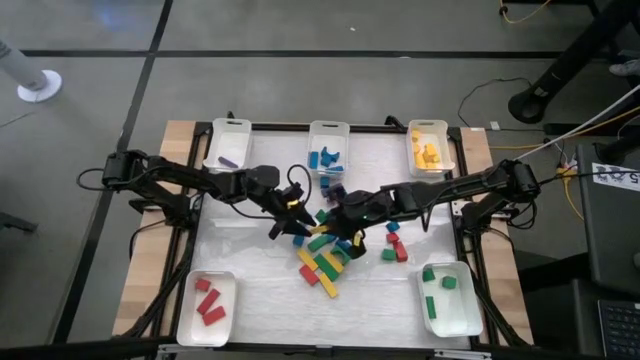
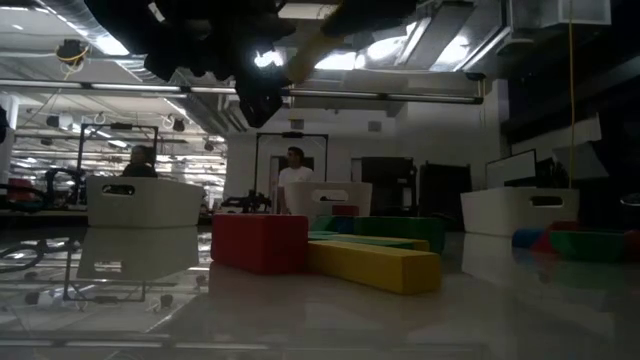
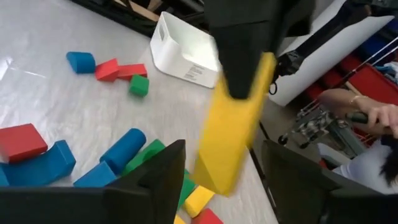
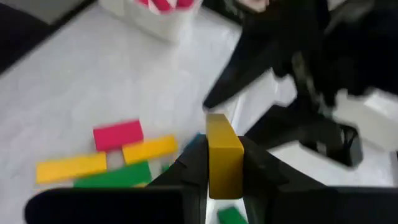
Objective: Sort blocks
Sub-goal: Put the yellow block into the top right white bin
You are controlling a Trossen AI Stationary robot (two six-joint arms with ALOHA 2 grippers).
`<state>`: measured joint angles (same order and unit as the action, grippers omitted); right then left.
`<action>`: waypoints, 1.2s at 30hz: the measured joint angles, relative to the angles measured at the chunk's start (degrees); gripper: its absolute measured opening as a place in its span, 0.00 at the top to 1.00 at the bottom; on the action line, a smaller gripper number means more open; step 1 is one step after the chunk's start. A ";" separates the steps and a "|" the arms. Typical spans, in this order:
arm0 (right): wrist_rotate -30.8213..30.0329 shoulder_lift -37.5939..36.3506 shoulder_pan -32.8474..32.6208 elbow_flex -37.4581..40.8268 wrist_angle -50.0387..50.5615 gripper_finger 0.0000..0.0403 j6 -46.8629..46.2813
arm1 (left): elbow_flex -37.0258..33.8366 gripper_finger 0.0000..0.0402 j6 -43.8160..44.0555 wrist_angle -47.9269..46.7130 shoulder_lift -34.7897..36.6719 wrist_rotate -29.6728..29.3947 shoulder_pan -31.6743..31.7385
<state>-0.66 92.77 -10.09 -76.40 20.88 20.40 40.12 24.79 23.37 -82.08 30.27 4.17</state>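
Note:
Both grippers meet above the pile of mixed blocks [image 1: 322, 258] at the table's middle. My right gripper [image 4: 224, 177] is shut on a yellow bar [image 4: 224, 152]. The left wrist view shows the same yellow bar [image 3: 233, 137] hanging from the right arm's dark fingers [image 3: 242, 50]. My left gripper [image 3: 227, 183] is open, with one finger on either side of the bar's lower end; I see a gap on both sides. In the high view my left gripper [image 1: 290, 215] faces my right gripper [image 1: 345, 215]. The low view shows red, yellow and green blocks [image 2: 330, 250] lying on the table. My right gripper pinches the yellow bar between its two fingers at one end [image 3: 255, 84]. The bar is lifted clear of the table and slants down from the fingers, its free end [image 3: 217, 171] between my left gripper's open fingers.
White trays stand along the table's edges: purple [image 1: 228, 148], blue [image 1: 328, 150] and yellow [image 1: 430, 150] at the far edge, red [image 1: 207, 305] and green [image 1: 447, 298] at the near corners. Loose blocks [image 1: 395, 245] lie right of the pile. People show beyond the table [image 2: 293, 175].

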 joint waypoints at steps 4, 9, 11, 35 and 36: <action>-6.03 0.02 -0.07 0.00 4.99 0.83 -0.93 | 0.00 0.48 0.17 -2.31 0.00 0.06 0.89; -14.18 0.02 0.15 -0.02 13.08 0.83 -0.93 | 0.00 0.49 0.29 -7.66 0.00 0.49 3.56; -16.60 0.02 0.13 -0.02 16.90 0.83 -1.26 | 0.00 0.49 0.29 -9.84 0.00 0.56 4.68; -27.76 -21.92 20.74 2.44 54.70 0.82 -20.07 | -0.04 0.49 -2.54 -14.05 0.00 -5.66 2.84; -27.91 -24.20 22.47 3.65 53.64 0.82 -20.12 | -0.04 0.49 -2.80 -13.95 0.00 -6.56 2.32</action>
<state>-28.56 68.57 12.38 -72.75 74.51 0.27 40.07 21.99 9.42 -82.08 23.71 6.49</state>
